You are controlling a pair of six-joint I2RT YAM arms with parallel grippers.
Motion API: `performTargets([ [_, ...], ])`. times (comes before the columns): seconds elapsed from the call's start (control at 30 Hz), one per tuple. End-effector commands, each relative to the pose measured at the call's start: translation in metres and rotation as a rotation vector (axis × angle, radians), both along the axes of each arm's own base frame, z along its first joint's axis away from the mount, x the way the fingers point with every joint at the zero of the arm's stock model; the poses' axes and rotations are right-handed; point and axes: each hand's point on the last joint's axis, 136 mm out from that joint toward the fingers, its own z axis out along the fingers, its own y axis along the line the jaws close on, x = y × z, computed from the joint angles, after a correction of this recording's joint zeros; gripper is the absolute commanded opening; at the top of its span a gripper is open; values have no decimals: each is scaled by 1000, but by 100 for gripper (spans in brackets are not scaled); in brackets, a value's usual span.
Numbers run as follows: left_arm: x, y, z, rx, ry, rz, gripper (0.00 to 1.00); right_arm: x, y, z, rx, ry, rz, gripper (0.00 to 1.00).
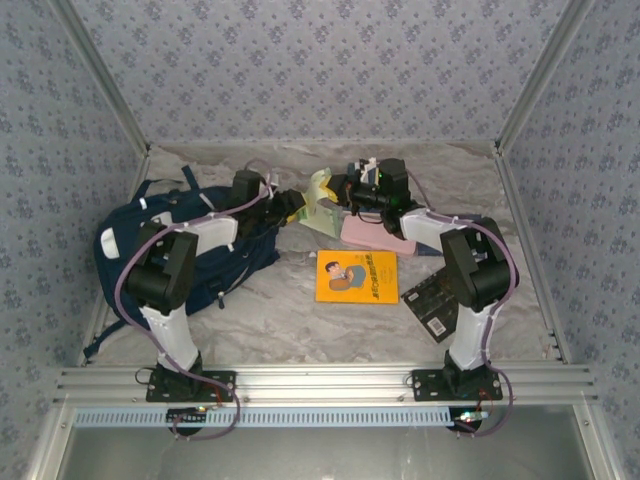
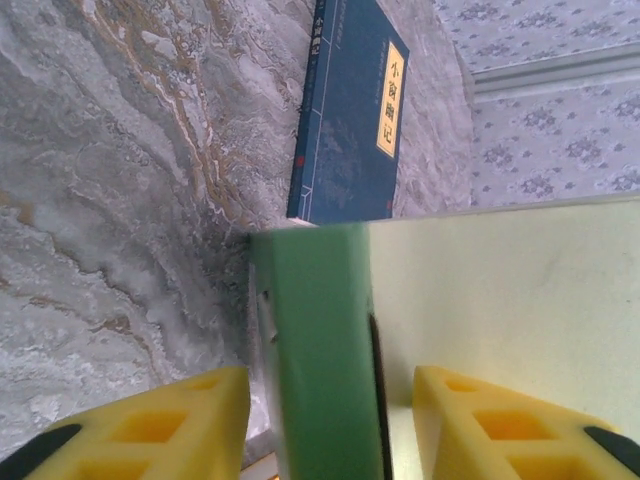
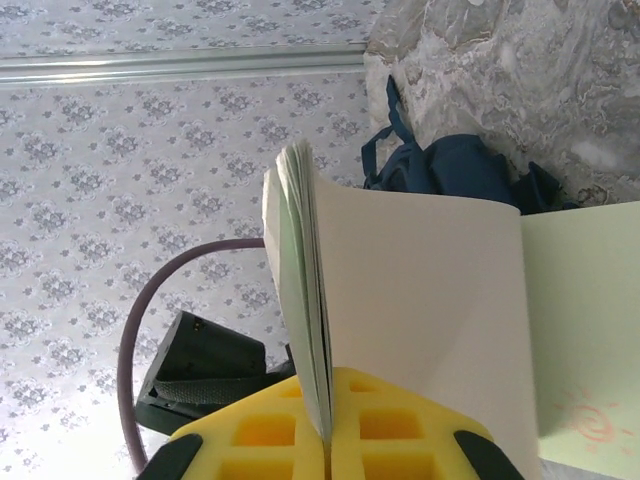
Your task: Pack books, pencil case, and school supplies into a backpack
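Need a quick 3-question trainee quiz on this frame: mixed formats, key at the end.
1. True or false: the right pincer is shut on the pale green notepad.
2. Where on the table does the backpack lie? A) by the left arm B) by the right arm C) against the far wall, centre
3. Short answer: in the left wrist view, what lies flat on the marble beyond the notepad?

Key: 1 true; 2 A; 3 the navy book with a yellow label.
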Motion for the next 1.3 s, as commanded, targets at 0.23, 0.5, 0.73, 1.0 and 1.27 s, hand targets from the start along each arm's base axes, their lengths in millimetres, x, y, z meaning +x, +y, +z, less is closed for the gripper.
performTargets([
  [0.23,2,-8,21,-80,-63,-19,11,-1,-3,14,46,-44,28,4],
  [0.5,3,16,45,-43,-106,16,3,-5,-26,-15,-94,-21,-9,17],
  [0.73,-5,35,79,1,-172,37,1,-21,-48,-46,-311,-3,-35,66],
  [1.0,-31,34,131,-47,-250,1,0,-39,-41,-31,-393,-109,40,94],
  [1.27,-64,35,166,-94,-302,-40,1,-56,-14,19,-124,-188,148,96],
])
